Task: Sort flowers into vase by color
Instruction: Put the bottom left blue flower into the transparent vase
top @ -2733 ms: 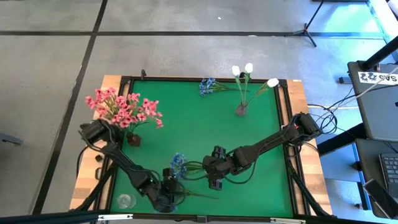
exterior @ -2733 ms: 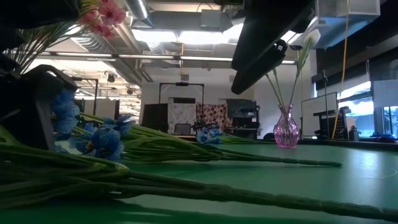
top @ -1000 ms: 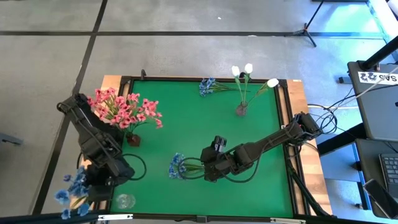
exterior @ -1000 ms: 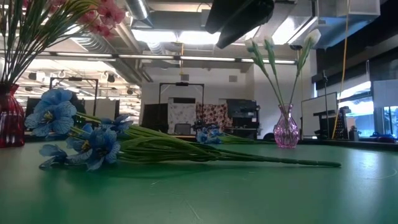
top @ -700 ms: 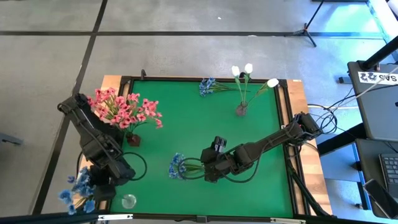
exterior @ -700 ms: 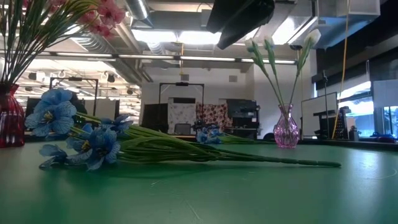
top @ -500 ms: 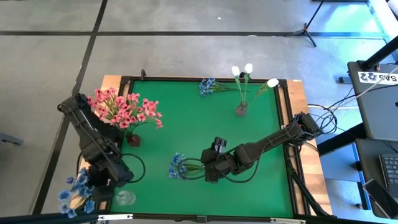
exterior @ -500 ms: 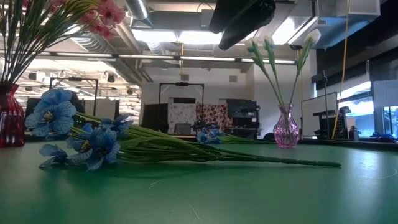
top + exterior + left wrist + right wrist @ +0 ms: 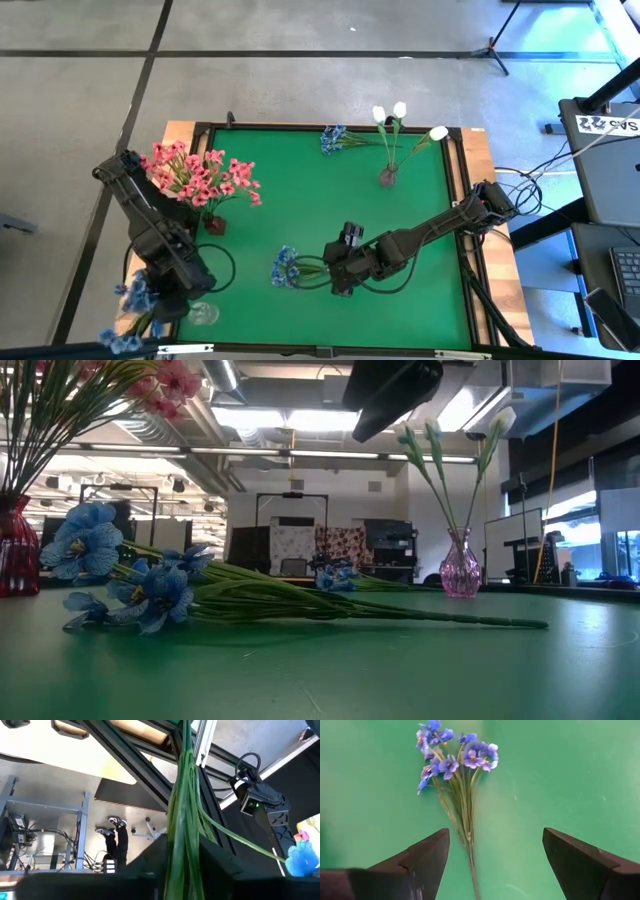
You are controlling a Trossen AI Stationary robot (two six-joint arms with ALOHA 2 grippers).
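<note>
The green counter top (image 9: pixel 310 215) looks like a smooth, hard surface with a soft sheen, with a light wooden rim (image 9: pixel 478 200) around it. My right end effector (image 9: pixel 492 857) has dark matt plastic fingers (image 9: pixel 427 855), smooth faces. The blue blossom sprig lying under it (image 9: pixel 457 762) has soft fabric-looking petals and thin plastic-looking green stems. My left end effector (image 9: pixel 182 855) has a bundle of smooth, slightly glossy green stems (image 9: pixel 184 810) between its dark matt fingers. The small pink vase (image 9: pixel 459 572) is clear ribbed glass, pretty glossy. The red vase (image 9: pixel 12 550) looks glossy too.
</note>
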